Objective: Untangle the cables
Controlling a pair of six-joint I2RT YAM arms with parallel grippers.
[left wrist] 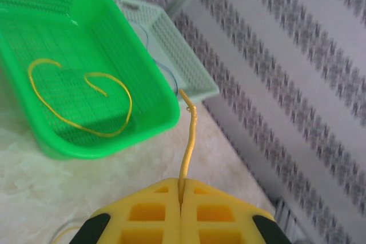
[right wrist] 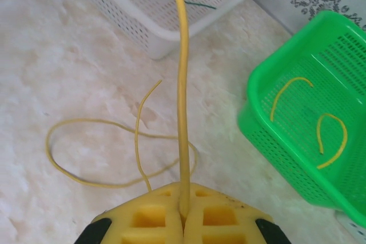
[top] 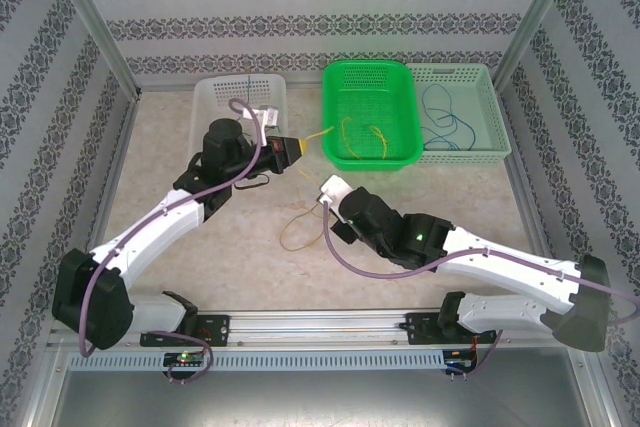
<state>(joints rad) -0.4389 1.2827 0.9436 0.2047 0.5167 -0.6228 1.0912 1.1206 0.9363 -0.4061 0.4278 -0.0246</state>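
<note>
Pinching yellow cables [right wrist: 182, 84], left tool [left wrist: 180, 191] and right tool [right wrist: 183, 198] hover near green basket [left wrist: 143, 125].

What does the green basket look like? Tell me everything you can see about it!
The green basket is bright green plastic, a rounded rectangle with a smooth thick rim and mesh walls and floor full of tiny holes. It sits upright on the pale marbled table, towards the far side, and seems to press against a paler basket on its right. A thin yellow cable lies curled on its floor.
</note>
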